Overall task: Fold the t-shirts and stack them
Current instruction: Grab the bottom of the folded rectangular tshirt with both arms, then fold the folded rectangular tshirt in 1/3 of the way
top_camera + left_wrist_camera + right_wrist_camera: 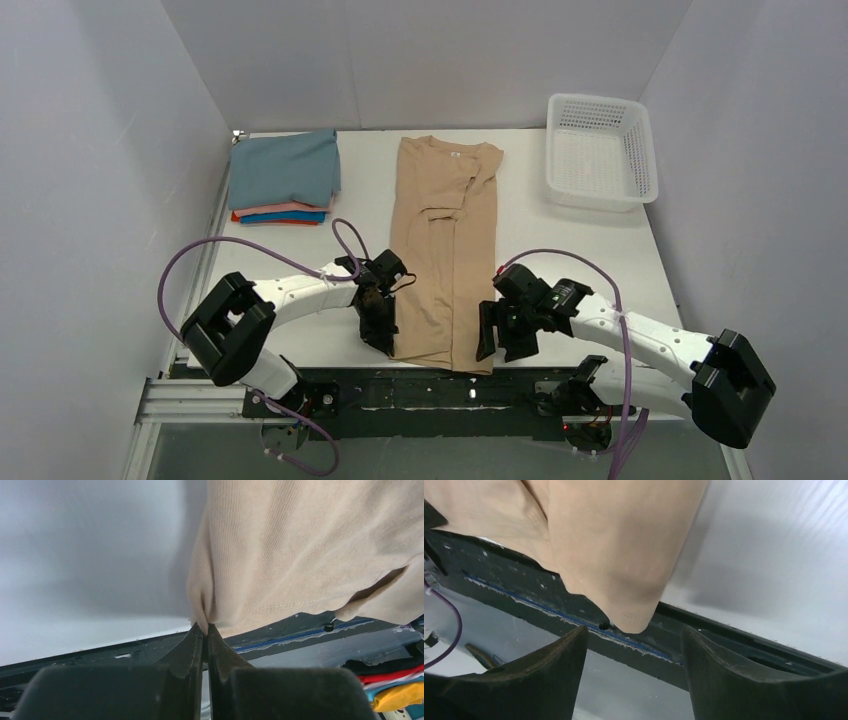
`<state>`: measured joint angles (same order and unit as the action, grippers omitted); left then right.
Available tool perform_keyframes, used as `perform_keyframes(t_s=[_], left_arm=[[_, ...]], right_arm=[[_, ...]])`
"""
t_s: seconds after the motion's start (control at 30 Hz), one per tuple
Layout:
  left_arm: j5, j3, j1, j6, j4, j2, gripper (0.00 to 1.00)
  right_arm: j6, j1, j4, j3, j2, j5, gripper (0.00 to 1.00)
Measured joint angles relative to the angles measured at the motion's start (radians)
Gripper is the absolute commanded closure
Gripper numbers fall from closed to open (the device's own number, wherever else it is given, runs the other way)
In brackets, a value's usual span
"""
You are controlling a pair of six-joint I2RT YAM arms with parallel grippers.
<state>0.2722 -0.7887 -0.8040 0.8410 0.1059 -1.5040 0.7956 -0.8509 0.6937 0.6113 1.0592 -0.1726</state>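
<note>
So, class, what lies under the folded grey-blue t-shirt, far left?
Under the grey-blue t-shirt, only edges of the salmon shirt, orange-red shirt and bright blue shirt show; the rest is covered.

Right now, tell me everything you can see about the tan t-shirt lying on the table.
The tan t-shirt is soft, finely ribbed cloth, folded lengthwise into a narrow strip, sleeves turned in. It lies flat mid-table, collar and white neck label at the far end, stitched hem at the near edge. The left gripper is shut on its near left corner, bunching it. The right gripper is open, the near right corner just ahead of its fingers, unheld.
</note>
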Motion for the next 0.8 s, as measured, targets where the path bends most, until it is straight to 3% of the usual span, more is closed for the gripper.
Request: perform_keyframes(t_s=[0.4,0.43,0.53,0.57,0.8], left_arm=[[0.0,0.07,0.003,0.02,-0.005,0.063,1.0],[0.0,0.072,0.003,0.021,-0.007,0.064,1.0],[0.002,0.082,0.003,0.028,-0.017,0.071,1.0],[0.002,0.087,0.003,0.031,-0.021,0.076,1.0],[0.0,0.096,0.003,0.051,0.034,0.144,1.0]], right_arm=[[0.149,-0.038,-0.141,-0.145,-0.005,-0.063,0.51],[0.154,-0.038,-0.151,-0.148,-0.006,-0.063,0.57],[0.177,-0.038,-0.181,-0.156,-0.006,-0.069,0.91],[0.177,-0.038,-0.195,-0.16,-0.006,-0.077,0.99],[0.243,-0.038,-0.246,-0.235,-0.068,-0.146,0.99]])
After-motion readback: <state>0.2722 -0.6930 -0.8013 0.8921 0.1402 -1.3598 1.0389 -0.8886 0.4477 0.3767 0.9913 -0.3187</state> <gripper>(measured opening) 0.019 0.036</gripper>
